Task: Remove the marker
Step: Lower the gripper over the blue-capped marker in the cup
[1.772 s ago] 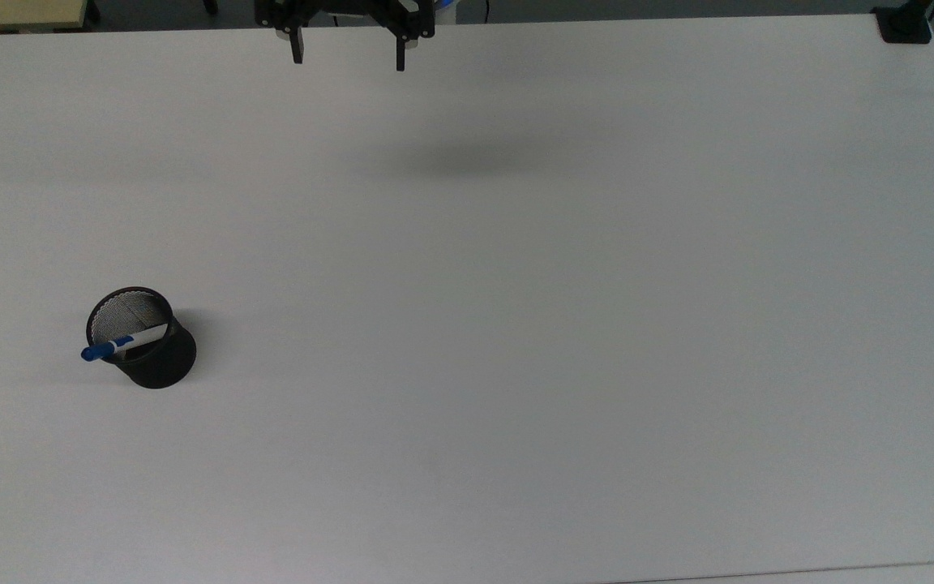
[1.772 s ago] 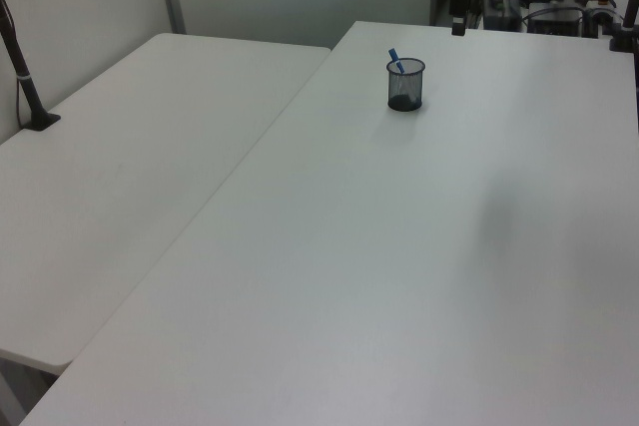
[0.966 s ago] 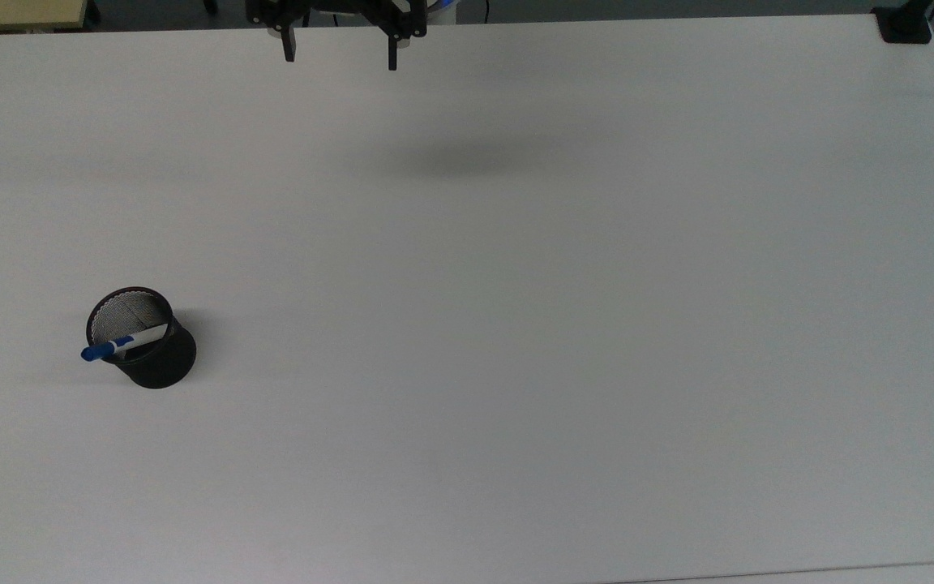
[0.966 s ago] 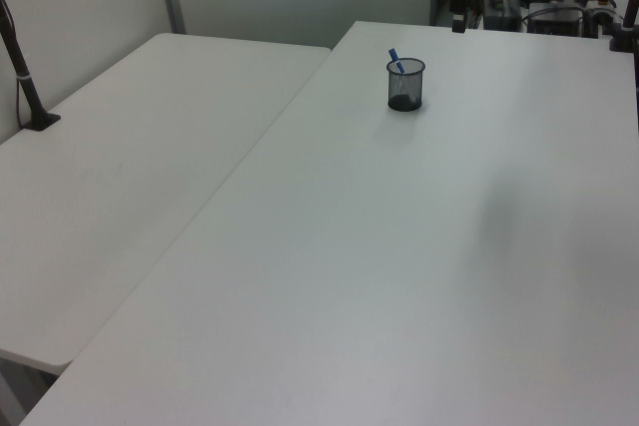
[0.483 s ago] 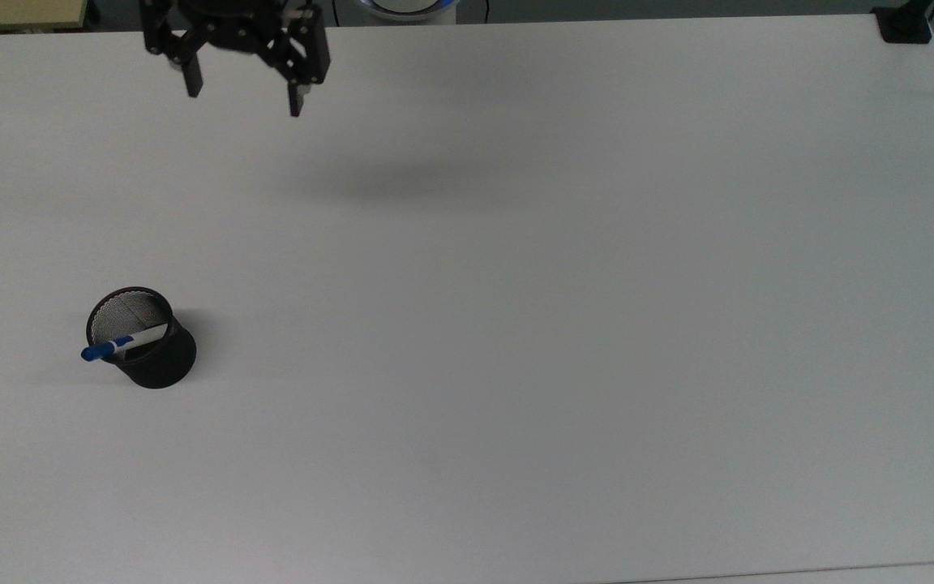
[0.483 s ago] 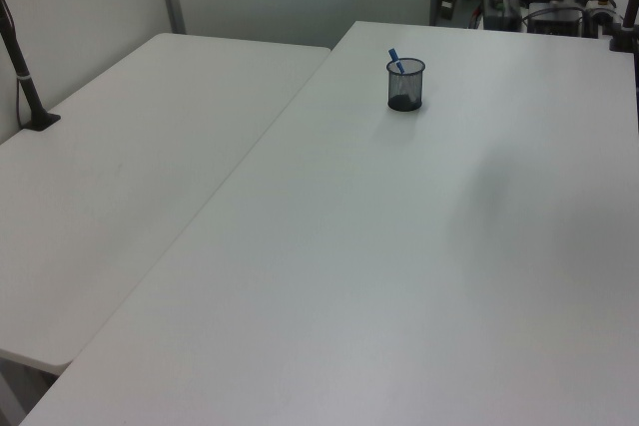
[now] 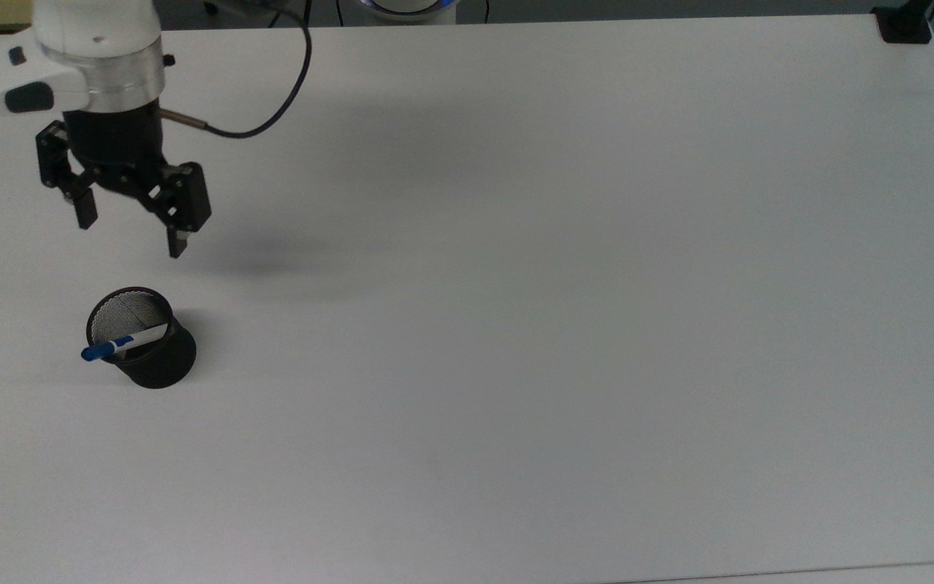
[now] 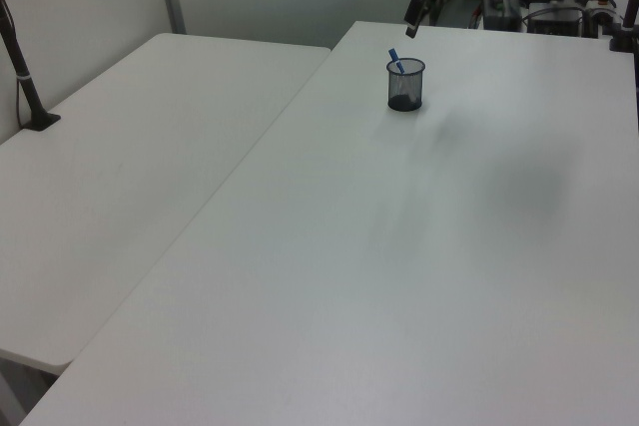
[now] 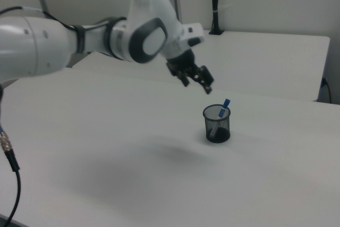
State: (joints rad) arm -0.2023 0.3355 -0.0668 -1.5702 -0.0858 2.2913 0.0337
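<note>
The marker (image 7: 122,344) leans inside a black mesh cup (image 7: 160,363) at the top view's left, its blue cap poking over the rim toward the top view's left. The white barrel rests in the cup. My gripper (image 7: 132,234) hangs open above the table, a little beyond the cup toward the top view's top, with nothing between its fingers. In the right view the gripper (image 9: 197,85) sits up and to the left of the cup (image 9: 217,127) and the marker's cap (image 9: 226,103). In the left view the cup (image 8: 405,89) stands far back with the marker (image 8: 395,58) sticking out, the gripper (image 8: 412,19) above it.
The cup stands on a wide white table (image 7: 516,324). A black clamp (image 7: 905,24) sits at the top view's top right corner. A second white table (image 8: 130,147) adjoins it, with a black post (image 8: 20,57) clamped at its edge.
The gripper has swept from the top view's top edge down and to the left, ending close to the cup. It stayed open. The cup and marker have not moved.
</note>
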